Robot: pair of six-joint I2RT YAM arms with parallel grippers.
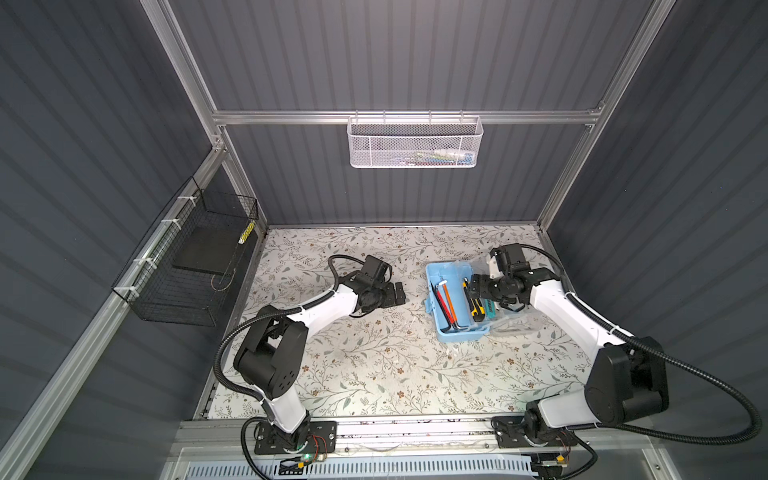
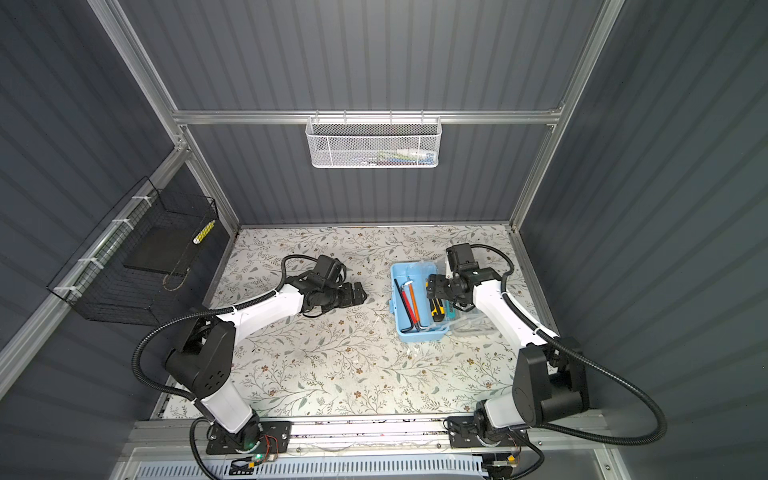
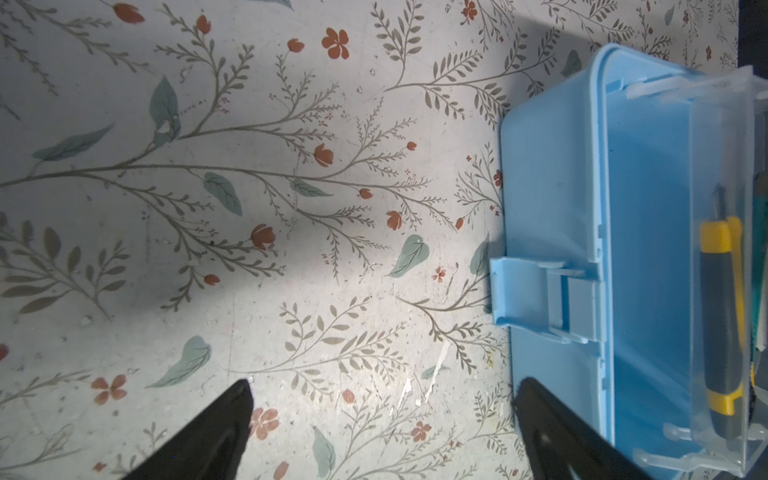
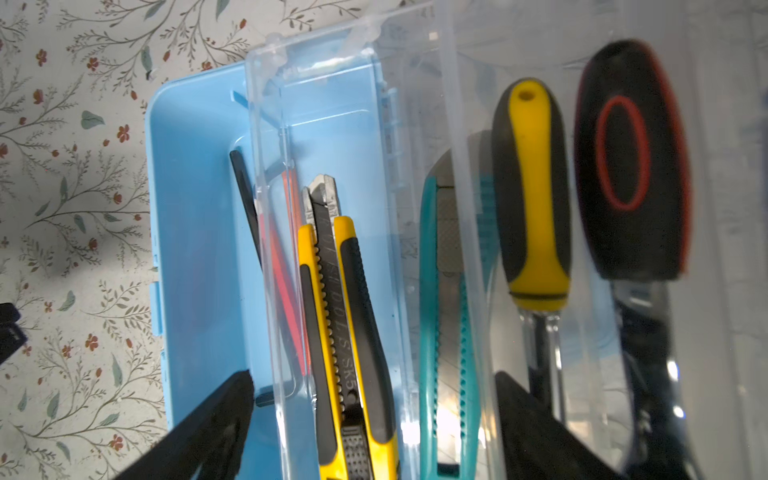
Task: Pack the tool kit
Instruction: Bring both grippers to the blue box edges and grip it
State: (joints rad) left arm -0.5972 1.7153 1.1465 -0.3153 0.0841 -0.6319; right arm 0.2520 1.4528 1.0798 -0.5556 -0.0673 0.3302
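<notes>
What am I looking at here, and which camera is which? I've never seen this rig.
Two robot arms work at a flower-patterned table. Both top views look down on everything; each wrist view looks out from one arm. An open light blue box on it holds a yellow utility knife and a hex key; a teal knife and a yellow-handled screwdriver show through clear plastic beside them. The left gripper hovers open beside the box. The right gripper hangs over the tools, jaws apart, gripping the clear plastic tray.
</notes>
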